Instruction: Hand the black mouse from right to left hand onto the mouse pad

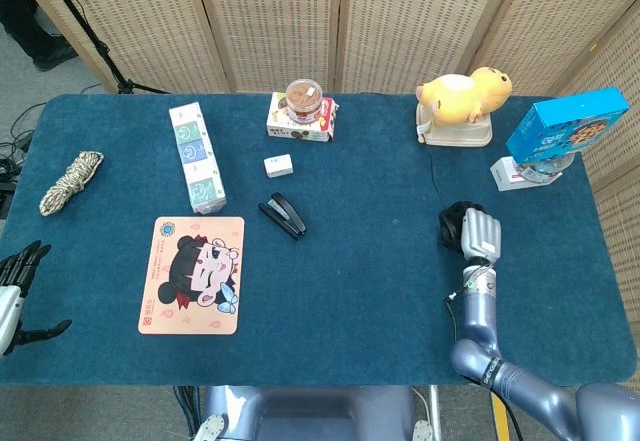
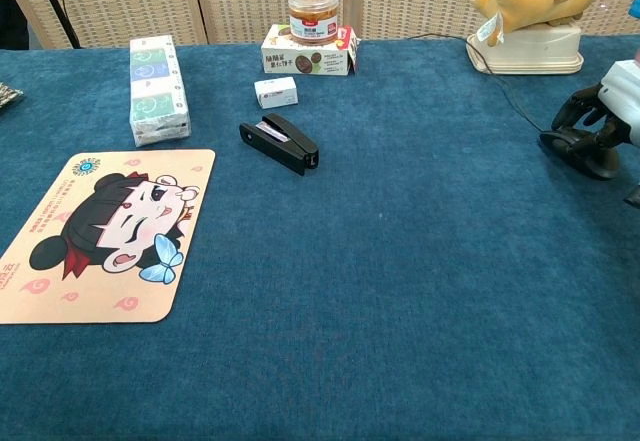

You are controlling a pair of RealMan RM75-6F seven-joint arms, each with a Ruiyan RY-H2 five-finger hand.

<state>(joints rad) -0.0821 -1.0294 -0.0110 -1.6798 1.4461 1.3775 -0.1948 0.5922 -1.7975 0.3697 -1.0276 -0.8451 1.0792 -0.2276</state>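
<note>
black computer mouse with a dark cord sits on the blue cloth-covered bench near its right edge, just in front of the yellow plush toy on a cream base. the right hand lies directly over it, and its fingers curl down around the mouse's body, so the hand appears to be gripping the mouse where it rests; the mouse does not look lifted off the cloth. in the head view the hand hides most of the mouse and only a dark sliver shows at the left of the fingers.

the left hand hangs at the far left edge of the bench with its fingers spread and nothing in them. the cartoon-printed mouse pad lies flat between the two hands, but much closer to the left one and well apart from the mouse.

the mouse's long axis is hard to read under the hand. what matters, i judge, is that the mouse must travel leftward across the bench's width, past the black stapler, to a meeting point where the left hand can take it.
</note>
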